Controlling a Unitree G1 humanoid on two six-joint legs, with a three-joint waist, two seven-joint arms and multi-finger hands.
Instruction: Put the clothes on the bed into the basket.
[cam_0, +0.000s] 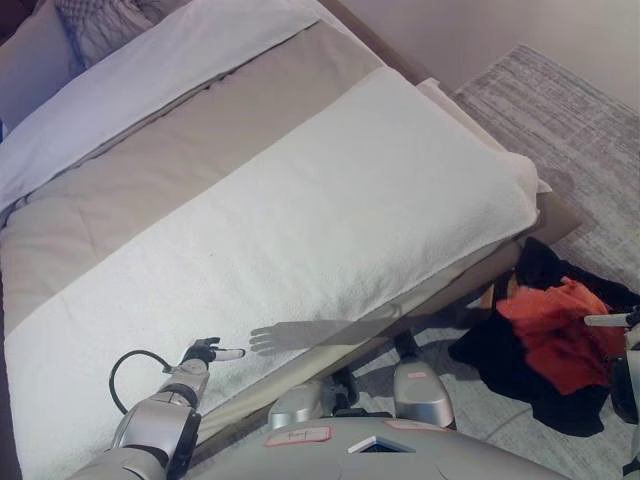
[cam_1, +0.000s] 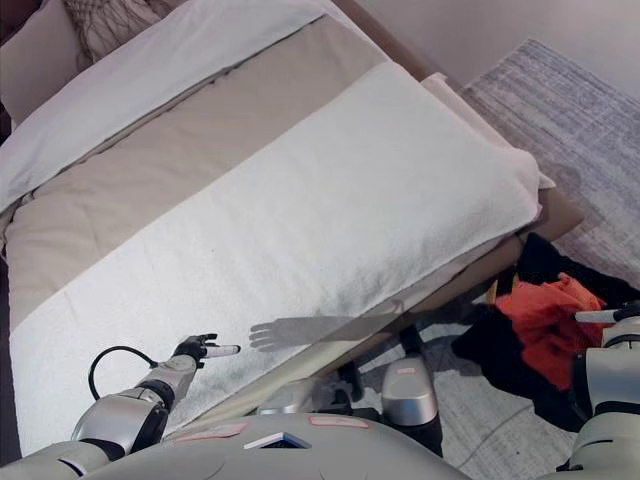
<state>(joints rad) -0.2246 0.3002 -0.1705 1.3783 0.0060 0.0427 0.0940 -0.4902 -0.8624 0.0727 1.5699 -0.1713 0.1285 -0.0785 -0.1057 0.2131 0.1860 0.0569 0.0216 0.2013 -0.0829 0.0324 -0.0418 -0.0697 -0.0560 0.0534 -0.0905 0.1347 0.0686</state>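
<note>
An orange-red garment (cam_0: 555, 325) is dropping from my right hand onto black clothing (cam_0: 500, 350) in a heap on the floor by the bed's foot corner. I cannot make out the basket under the heap. The bed (cam_0: 300, 210) shows only its bedding: a white blanket, a beige sheet and pillows. My left hand (cam_0: 205, 352) hovers well above the blanket's near edge, fingers straight and empty. My right hand (cam_1: 598, 317) shows as a white fingertip and a silver wrist at the right edge, just above the orange garment; its other fingers are hidden.
A grey rug (cam_0: 570, 110) covers the floor to the right of the bed. The bed's foot corner (cam_0: 545, 215) juts out just above the clothes heap. Pillows (cam_0: 100, 25) lie at the far left end of the bed.
</note>
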